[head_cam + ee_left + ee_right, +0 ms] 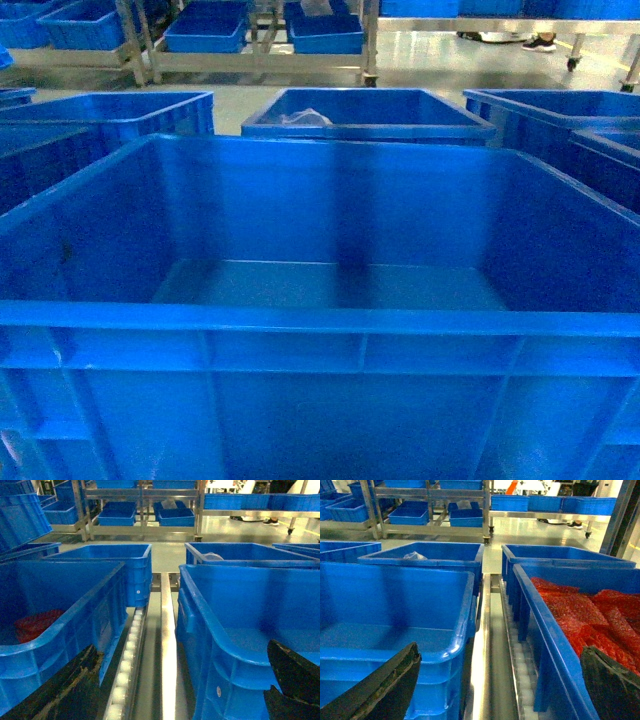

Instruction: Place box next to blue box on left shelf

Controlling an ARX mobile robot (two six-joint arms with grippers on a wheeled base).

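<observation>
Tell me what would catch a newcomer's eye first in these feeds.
The large, empty, deep bright-blue plastic crate fills the head view, close in front. In the right wrist view, a neighbouring blue plastic crate on the right holds a mass of red material. A strip of white rollers beside a metal rail runs between the crates in the left wrist view.

- Crate of red packets (585, 615) on the right.
- Roller rail (127, 655) running between crates.
- Metal shelves (260, 60) with shallow blue trays (205, 35) behind.
</observation>
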